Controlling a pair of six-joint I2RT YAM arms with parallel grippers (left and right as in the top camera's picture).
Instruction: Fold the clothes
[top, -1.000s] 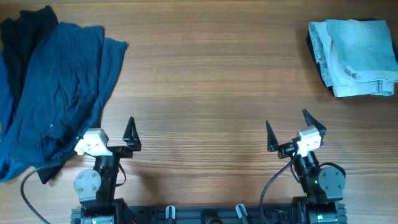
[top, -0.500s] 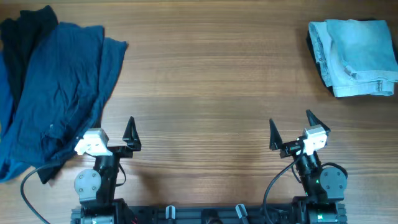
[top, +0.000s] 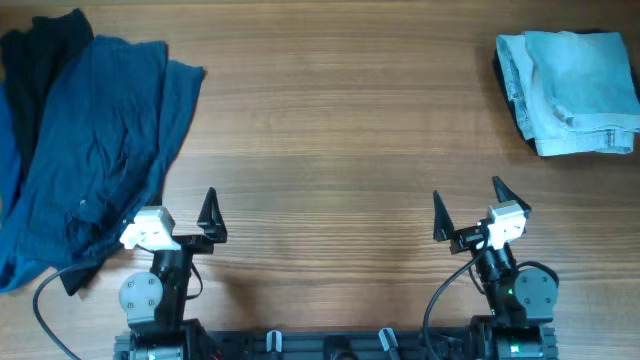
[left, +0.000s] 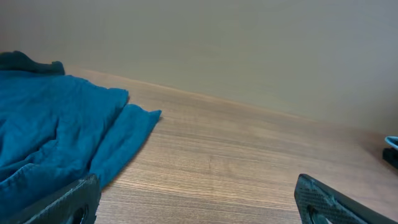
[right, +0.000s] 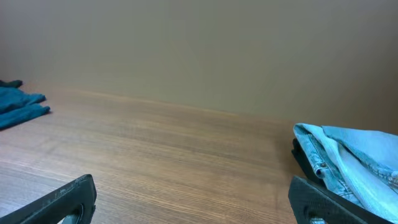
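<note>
The pale faded-blue denim shorts (top: 570, 90) lie folded in a stack at the far right of the table, on top of a dark garment edge; they also show in the right wrist view (right: 354, 165). A pile of dark navy and black garments (top: 85, 140) lies at the far left, also seen in the left wrist view (left: 56, 134). My left gripper (top: 170, 215) is open and empty near the table's front, by the navy pile's edge. My right gripper (top: 467, 210) is open and empty near the front right, well short of the shorts.
The wooden table (top: 330, 130) stretches between the two piles. The arm bases and cables sit at the front edge (top: 330, 345). A plain wall stands behind the table in both wrist views.
My right gripper has shifted slightly to the right between one second ago and half a second ago. Nothing else has moved.
</note>
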